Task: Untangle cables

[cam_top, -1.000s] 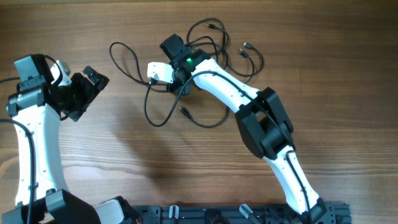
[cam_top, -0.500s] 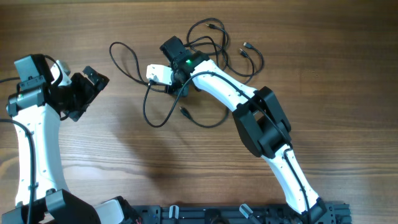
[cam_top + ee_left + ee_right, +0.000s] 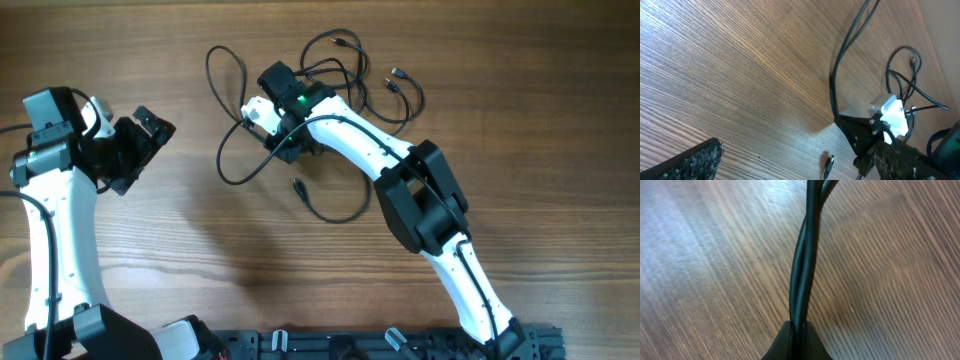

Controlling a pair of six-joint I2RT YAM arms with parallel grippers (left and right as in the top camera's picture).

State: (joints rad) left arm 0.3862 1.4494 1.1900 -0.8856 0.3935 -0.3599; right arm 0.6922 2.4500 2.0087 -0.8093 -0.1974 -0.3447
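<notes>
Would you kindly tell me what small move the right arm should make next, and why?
Probably draw the right gripper gently away from the tangle: its jaws are shut on two twisted cable strands, while the left gripper stands open, apart from the cords.

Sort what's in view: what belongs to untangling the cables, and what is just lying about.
Of the job: cables, two strands pinched in the shut right claw; white block of that claw; left claw, open, off to the side.
Just there: wooden table; dark rail at its near edge.
</notes>
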